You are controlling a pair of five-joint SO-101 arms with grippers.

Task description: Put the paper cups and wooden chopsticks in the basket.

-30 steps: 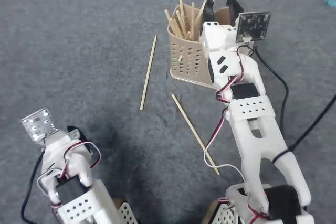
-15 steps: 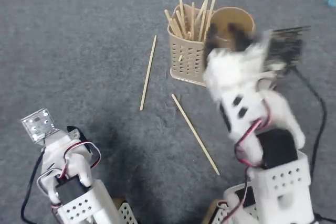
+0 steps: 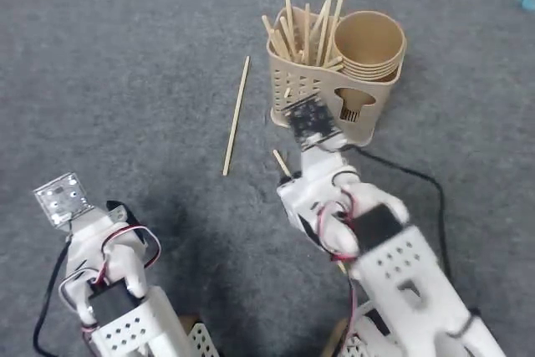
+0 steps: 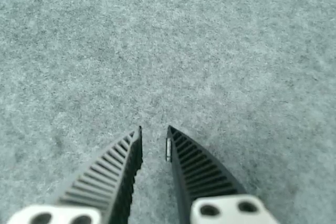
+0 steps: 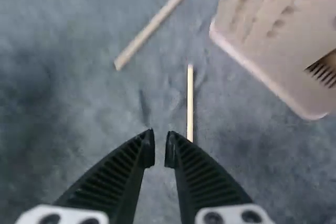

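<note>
A beige basket [image 3: 322, 89] at the back of the grey carpet holds a stack of paper cups [image 3: 368, 39] and several wooden chopsticks [image 3: 301, 27]. One loose chopstick [image 3: 236, 114] lies left of the basket. A second loose chopstick [image 3: 282, 162] runs under the right arm [image 3: 334, 198]. In the right wrist view, my right gripper [image 5: 158, 142] hovers low over the carpet, its tips almost together and holding nothing. That chopstick [image 5: 189, 103] lies just beside one tip, with the basket [image 5: 278, 40] close by. My left gripper [image 4: 154, 137] is slightly open over bare carpet at the front left.
The left arm [image 3: 109, 265] sits folded at the near left corner. Cables trail from the right arm toward the near right. Open carpet stretches across the left and middle of the table.
The right arm has pulled back from above the basket and dropped toward the carpet by the nearer loose chopstick. Its fingers went from wide apart to nearly together. The left arm has not moved.
</note>
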